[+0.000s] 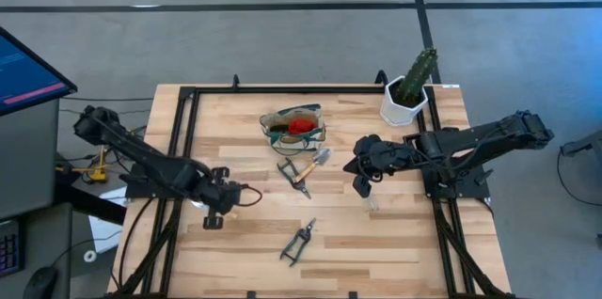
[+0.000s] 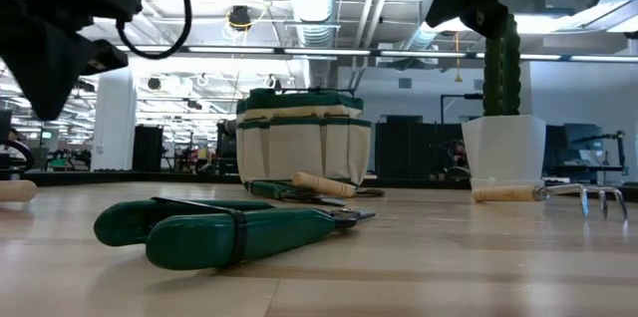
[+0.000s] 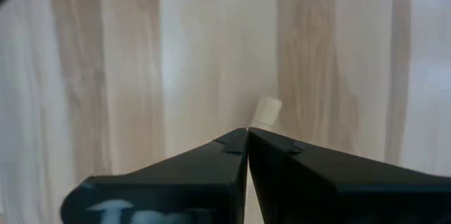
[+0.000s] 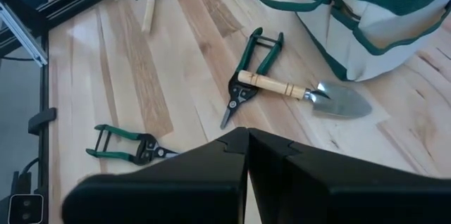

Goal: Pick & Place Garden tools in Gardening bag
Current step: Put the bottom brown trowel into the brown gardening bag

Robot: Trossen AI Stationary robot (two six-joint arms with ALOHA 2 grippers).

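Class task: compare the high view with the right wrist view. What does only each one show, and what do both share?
Only the high view shows both arms and the potted cactus. Only the right wrist view shows clearly that the trowel lies across one pair of green-handled shears. Both show the gardening bag, a red item inside it, and a second pair of shears lying apart.

No words, brands or numbers can be read anywhere. The monitor [image 1: 28, 69] beside the bench [image 1: 245, 243] shows what may be lines of text, too small to make out. The left pincer [image 3: 247, 155] carries a pale blurred mark, unreadable.
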